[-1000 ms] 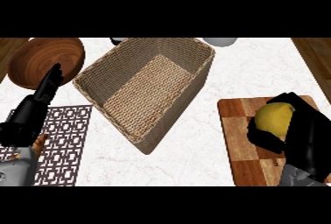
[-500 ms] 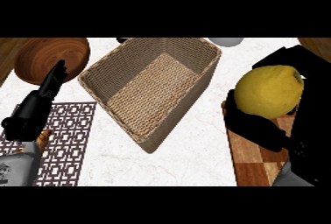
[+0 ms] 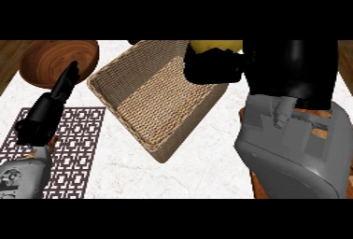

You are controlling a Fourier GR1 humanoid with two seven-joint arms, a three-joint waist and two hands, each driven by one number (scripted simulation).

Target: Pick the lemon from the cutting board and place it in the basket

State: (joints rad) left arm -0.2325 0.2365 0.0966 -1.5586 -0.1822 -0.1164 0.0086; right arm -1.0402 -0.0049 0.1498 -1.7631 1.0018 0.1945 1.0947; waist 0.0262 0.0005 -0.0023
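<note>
The yellow lemon (image 3: 215, 45) shows only as a strip at the top of the head view, with my right hand (image 3: 228, 65) shut on it. Hand and lemon hover over the far right corner of the woven basket (image 3: 131, 116), whose inside holds nothing I can see. My grey right forearm (image 3: 289, 149) fills the right side and hides nearly all of the wooden cutting board (image 3: 317, 133). My left hand (image 3: 52, 105) rests at the left, fingers straight and pointing up, apart from the basket.
A round wooden bowl (image 3: 52, 60) sits at the far left corner. A dark patterned mat (image 3: 72, 154) lies under my left hand on the white marble counter (image 3: 200, 172).
My right hand has lifted the lemon off the cutting board and carried it up and left, over the basket's far right corner. The view has shifted; the left hand stays put.
</note>
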